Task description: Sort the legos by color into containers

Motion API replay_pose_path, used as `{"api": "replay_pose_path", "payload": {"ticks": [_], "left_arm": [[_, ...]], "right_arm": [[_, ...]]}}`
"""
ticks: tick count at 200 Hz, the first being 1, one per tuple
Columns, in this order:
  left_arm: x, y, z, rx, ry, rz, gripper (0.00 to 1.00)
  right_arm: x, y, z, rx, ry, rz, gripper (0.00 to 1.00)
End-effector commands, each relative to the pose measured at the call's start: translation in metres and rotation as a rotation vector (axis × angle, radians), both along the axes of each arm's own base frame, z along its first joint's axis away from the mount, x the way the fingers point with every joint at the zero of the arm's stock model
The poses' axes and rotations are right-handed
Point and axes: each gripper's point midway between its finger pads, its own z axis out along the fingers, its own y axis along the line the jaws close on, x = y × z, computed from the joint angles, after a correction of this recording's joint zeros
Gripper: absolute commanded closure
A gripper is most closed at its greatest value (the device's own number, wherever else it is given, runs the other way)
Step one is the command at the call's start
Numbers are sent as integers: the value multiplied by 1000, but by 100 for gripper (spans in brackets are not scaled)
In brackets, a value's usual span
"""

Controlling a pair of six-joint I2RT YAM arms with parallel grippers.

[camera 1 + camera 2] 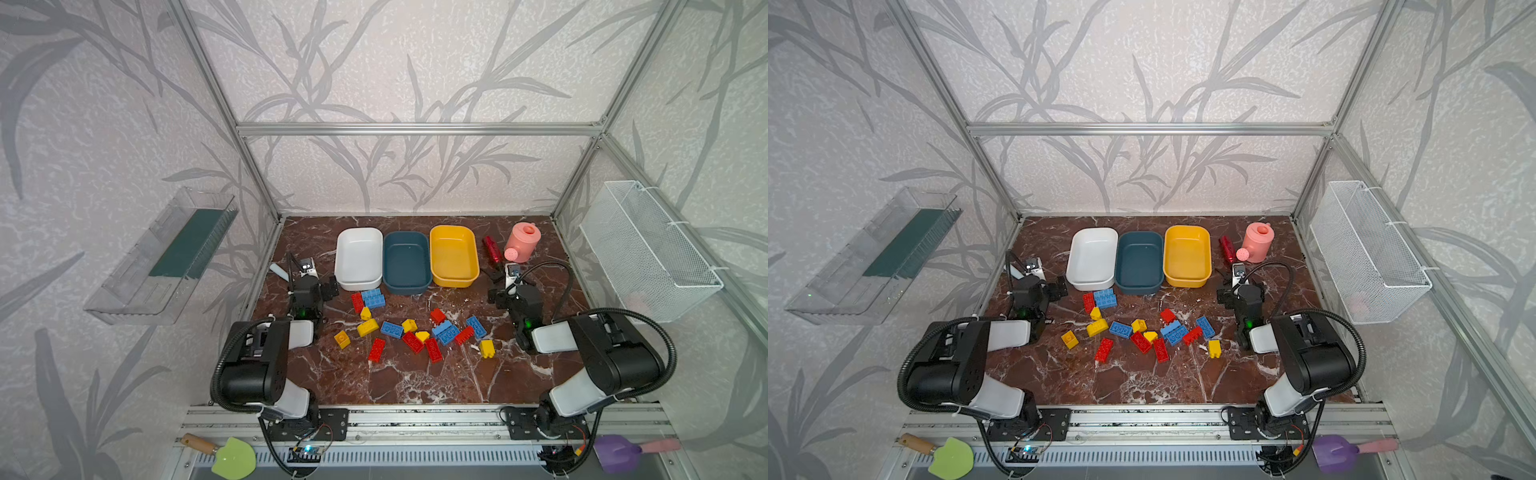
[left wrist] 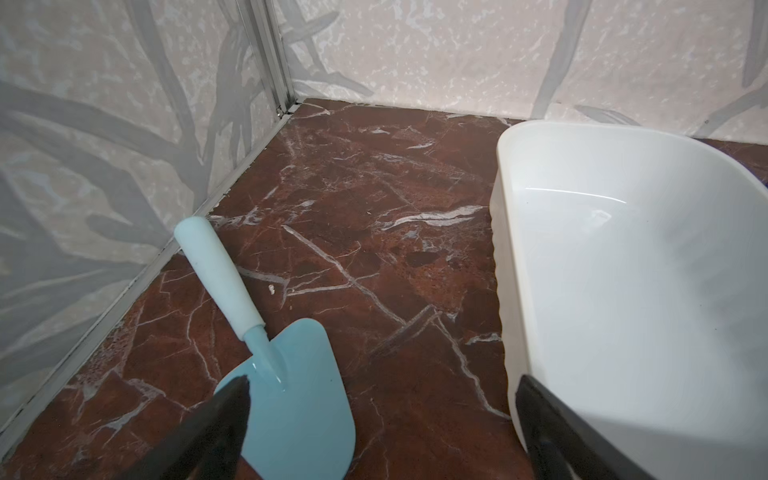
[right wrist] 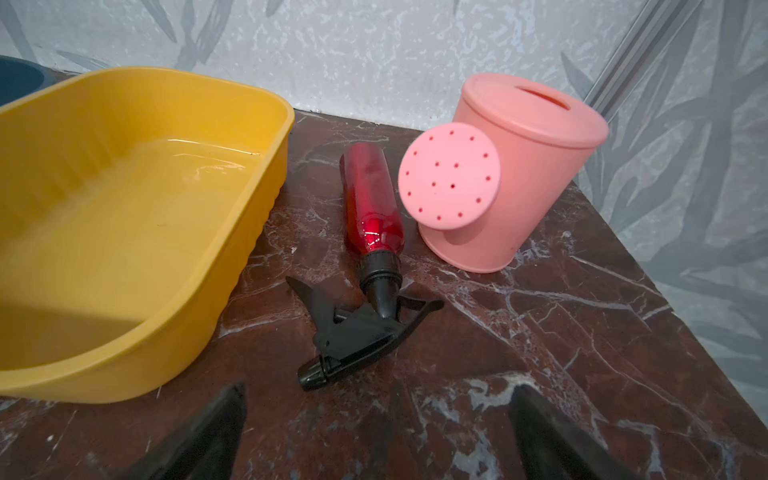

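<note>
Legos [image 1: 415, 328] lie scattered on the surface [image 1: 415, 382] before 3 empty tubs [image 1: 407, 287], several touching or piled. Left hand [image 2: 382, 382] and right hand [image 3: 378, 388] are both spread and hold nothing. Likely trouble: pinching 2 touching bricks of unlike colors together, or knocking neighbors aside.

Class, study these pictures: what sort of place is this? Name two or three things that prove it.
Probably a robot test cell: an aluminium frame with wallpapered panels encloses the marble-patterned tabletop, two robot arms are mounted on a front rail, and legos lie before three empty containers.
</note>
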Motion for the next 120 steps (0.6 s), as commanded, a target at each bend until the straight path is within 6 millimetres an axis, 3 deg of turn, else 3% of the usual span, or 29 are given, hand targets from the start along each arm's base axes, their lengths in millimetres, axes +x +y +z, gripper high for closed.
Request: {"api": "replay_pose_path", "payload": {"ticks": [1, 120], "left_arm": [[0, -1, -2, 8, 6, -9, 1], [1, -1, -1, 7, 5, -11, 1]], "right_arm": [[3, 2, 16, 4, -63, 14, 1], [6, 4, 13, 10, -38, 30, 1]]}}
